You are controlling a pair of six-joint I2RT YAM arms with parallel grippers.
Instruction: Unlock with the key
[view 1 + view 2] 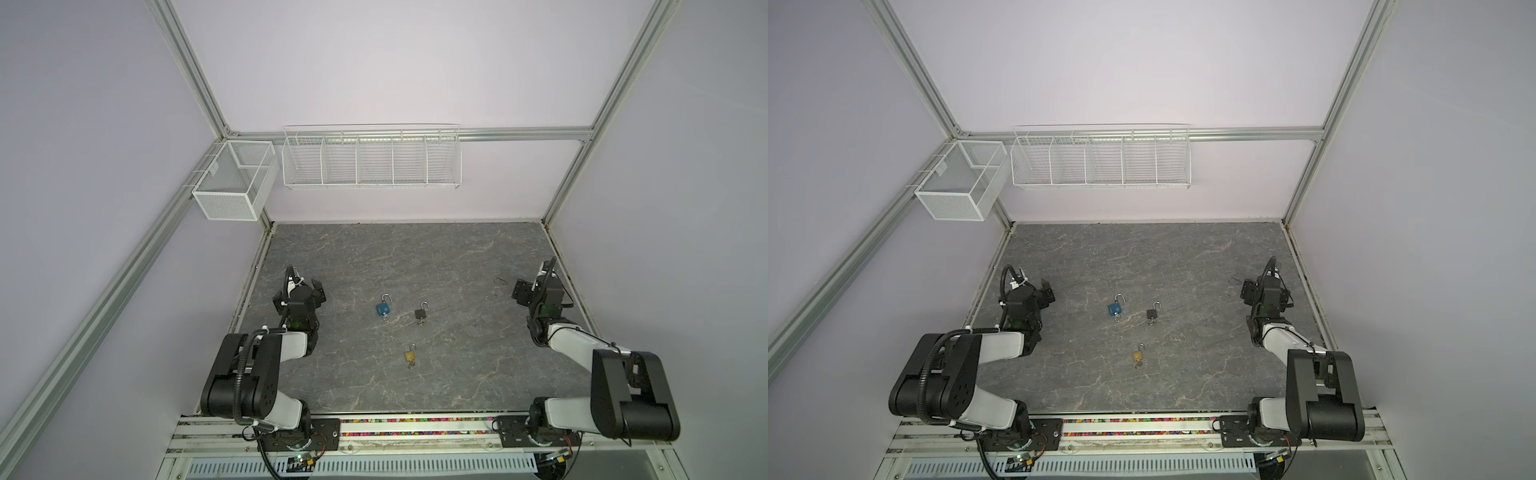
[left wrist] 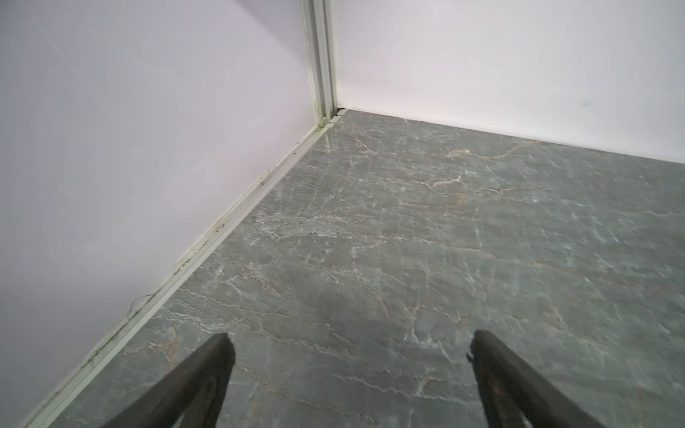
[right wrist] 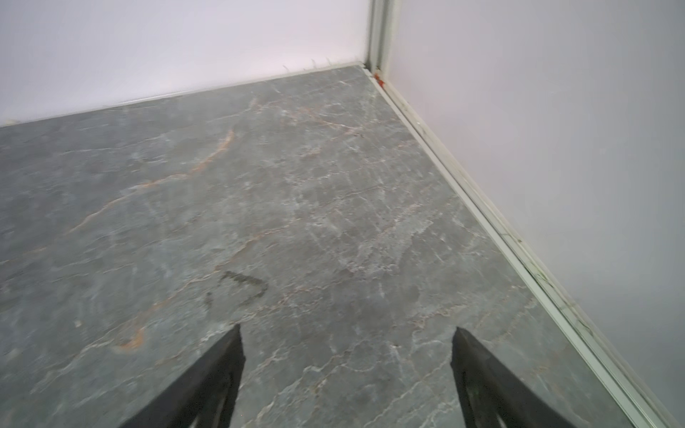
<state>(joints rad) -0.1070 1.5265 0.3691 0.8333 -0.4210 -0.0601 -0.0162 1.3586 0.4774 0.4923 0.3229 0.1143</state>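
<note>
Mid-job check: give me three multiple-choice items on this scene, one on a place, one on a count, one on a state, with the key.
1. Which lock lies nearest the arm bases?
A blue lock
B black lock
C gold lock

2. How many locks lie on the table?
A two
B three
C four

3. The left gripper is:
A open, empty
B shut on a lock
C shut, empty

Key:
1 C: in both top views the gold lock sits closest to the near edge.
2 B: blue, black and gold, no more.
3 A: its wrist view shows spread fingers with only table between.
</note>
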